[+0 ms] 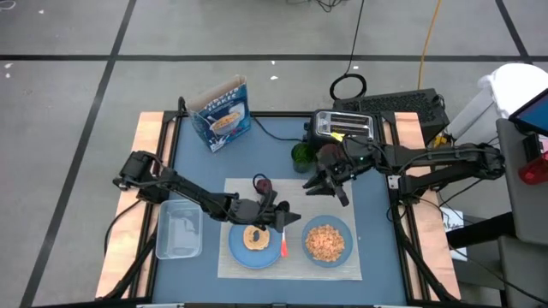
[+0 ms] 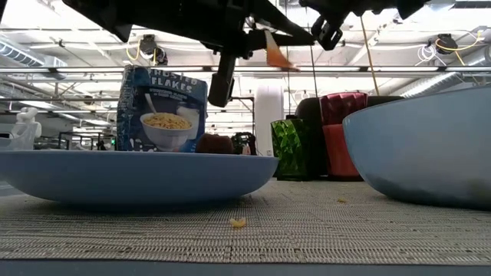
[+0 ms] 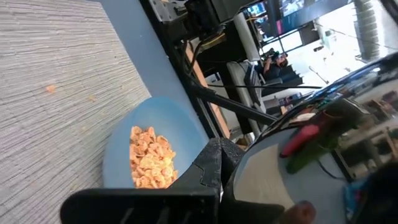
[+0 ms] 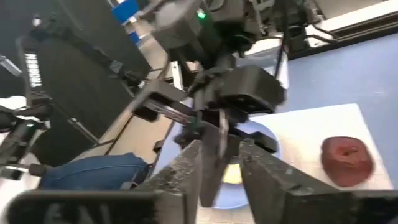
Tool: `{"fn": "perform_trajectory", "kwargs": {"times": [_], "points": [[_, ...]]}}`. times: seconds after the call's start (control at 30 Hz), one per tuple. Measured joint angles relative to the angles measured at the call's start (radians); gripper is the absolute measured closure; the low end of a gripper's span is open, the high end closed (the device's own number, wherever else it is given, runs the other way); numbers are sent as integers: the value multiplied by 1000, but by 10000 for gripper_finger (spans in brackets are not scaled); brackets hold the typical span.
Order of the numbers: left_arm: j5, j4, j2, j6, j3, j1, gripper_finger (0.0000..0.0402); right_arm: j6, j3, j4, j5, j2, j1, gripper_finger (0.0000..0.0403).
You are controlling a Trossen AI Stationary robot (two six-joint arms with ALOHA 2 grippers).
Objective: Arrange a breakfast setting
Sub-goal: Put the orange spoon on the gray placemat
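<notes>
A beige placemat (image 1: 291,257) bears a light-blue plate (image 1: 236,251) with a bagel (image 1: 255,238), a light-blue bowl (image 1: 327,241) of cereal, and a dark-red fruit (image 1: 264,184) at its far edge. My left gripper (image 1: 278,218) is over the plate's right rim, shut on the orange-handled spoon (image 1: 283,244). The spoon's shiny bowl fills the right side of the left wrist view (image 3: 298,168). My right gripper (image 1: 328,186) hangs open and empty above the placemat's far right part, facing my left gripper (image 4: 239,87). My left gripper holds the spoon between its two fingers (image 3: 211,165). The orange handle (image 1: 283,244) sticks out toward the table's near edge, and the metal bowl (image 3: 298,168) lies back beside the wrist. The spoon is lifted clear above the plate (image 2: 275,50). The fingers hide the exact place of contact.
A cereal box (image 1: 221,111) stands at the far left, a black toaster (image 1: 342,127) at the far right, and a green cup (image 1: 302,154) between them. A clear plastic tub (image 1: 178,229) lies left of the placemat. Crumbs lie on the mat (image 2: 238,223).
</notes>
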Motion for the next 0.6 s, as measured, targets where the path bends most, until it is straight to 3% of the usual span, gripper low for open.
{"fn": "perform_trajectory", "kwargs": {"times": [0.27, 0.43, 0.6], "points": [[0, -6, 0, -1, 0, 0, 399, -1, 0, 76, 4, 61, 80, 218], [3, -12, 0, -3, 0, 0, 399, -3, 0, 125, 13, 97, 92, 203], [3, -12, 0, -4, 0, 0, 399, -4, 0, 119, 95, 145, 92, 202]]}}
